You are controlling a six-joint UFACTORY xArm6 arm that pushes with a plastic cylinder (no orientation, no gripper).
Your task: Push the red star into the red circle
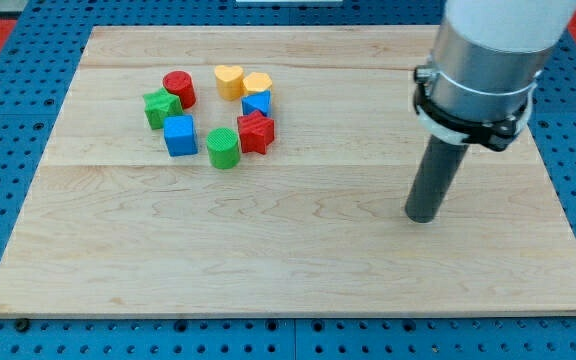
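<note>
The red star [256, 131] lies in a cluster of blocks at the view's upper left of the wooden board [288, 250]. The red circle [179, 88] is a short cylinder at the cluster's top left, apart from the star. My tip [421, 217] rests on the board far to the view's right of the cluster, well clear of every block. The rod rises to a grey cylinder at the view's top right.
A green circle [223, 148] touches the red star's left side. A blue block [257, 103] sits just above the star. A blue cube [180, 135], a green star [160, 107] and a yellow heart and a yellow hexagon complete the ring.
</note>
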